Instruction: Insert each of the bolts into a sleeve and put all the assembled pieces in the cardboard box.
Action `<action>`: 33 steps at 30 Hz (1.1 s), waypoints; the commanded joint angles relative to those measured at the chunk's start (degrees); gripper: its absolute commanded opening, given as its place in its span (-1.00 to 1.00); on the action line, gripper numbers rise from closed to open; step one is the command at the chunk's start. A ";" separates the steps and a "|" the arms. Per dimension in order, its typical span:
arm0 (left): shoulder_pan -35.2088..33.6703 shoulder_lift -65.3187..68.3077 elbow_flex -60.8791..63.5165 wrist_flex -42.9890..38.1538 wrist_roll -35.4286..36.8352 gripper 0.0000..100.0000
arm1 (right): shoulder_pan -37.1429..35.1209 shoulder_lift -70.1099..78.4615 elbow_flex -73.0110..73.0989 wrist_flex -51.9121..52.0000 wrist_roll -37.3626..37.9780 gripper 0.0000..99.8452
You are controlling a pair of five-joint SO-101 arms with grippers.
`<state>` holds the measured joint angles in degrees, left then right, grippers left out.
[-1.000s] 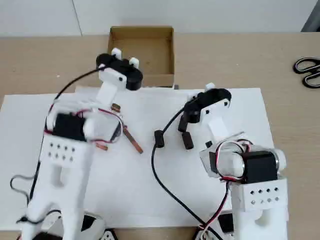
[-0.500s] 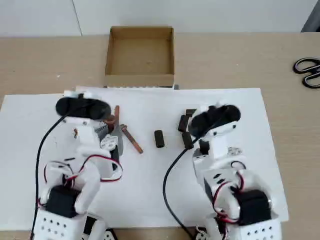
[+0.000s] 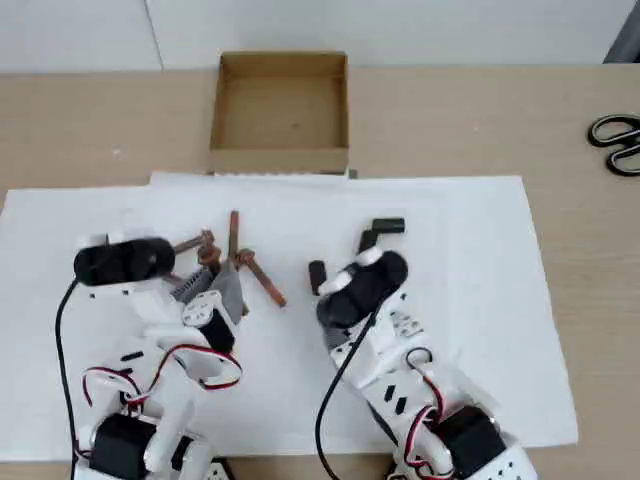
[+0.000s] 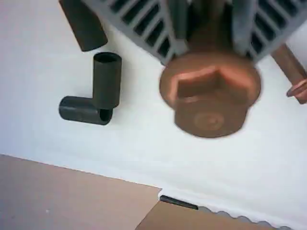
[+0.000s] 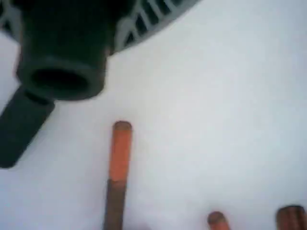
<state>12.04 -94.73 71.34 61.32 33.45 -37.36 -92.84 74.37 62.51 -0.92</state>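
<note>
Left gripper (image 4: 207, 26) is pinching a copper bolt (image 4: 211, 96) by the shank, with the hex head clear of the jaws. I cannot tell whether the shank tip pokes out the other side. Right gripper (image 5: 79, 21) is clamped round a black sleeve (image 5: 61, 67), held by its wall so the open bore stays free. That looks like the setup for mating: one part per arm, with the hole unblocked for the bolt.

In the high view both arms sit low over the white paper (image 3: 480, 300), the left arm at near left and the right arm near the middle, close enough to bring the parts together. Spare bolts (image 3: 233, 228) lie on the paper just far of the left arm. Spare sleeves (image 3: 388, 225) lie just far of the right arm, two of them touching in an L. So each arm has its own stock within reach.

The cardboard box (image 3: 280, 160) sits beyond the far edge of the paper, well apart from both grippers, with no assembled piece in it. Judged an early stage, with the first insertion not yet made.

Scissors (image 3: 615, 140) lie at far right on the table (image 3: 100, 130).
</note>
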 commanded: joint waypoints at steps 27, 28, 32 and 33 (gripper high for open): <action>9.41 -5.36 2.77 -6.24 12.22 -0.99 | -11.12 -11.03 10.99 -9.63 6.59 -0.99; 10.02 -5.27 2.77 -6.15 12.22 -0.99 | -11.12 -11.03 10.99 -9.63 6.59 -0.99; 12.31 -5.19 2.86 -6.15 12.22 -0.99 | -11.03 -11.03 10.81 -9.63 6.59 -0.99; 12.66 -5.10 2.95 -6.15 12.22 -0.99 | -11.03 -11.03 10.81 -9.63 6.59 -0.99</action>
<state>23.82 -99.30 74.42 56.66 45.23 -48.09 -102.95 86.24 54.33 5.23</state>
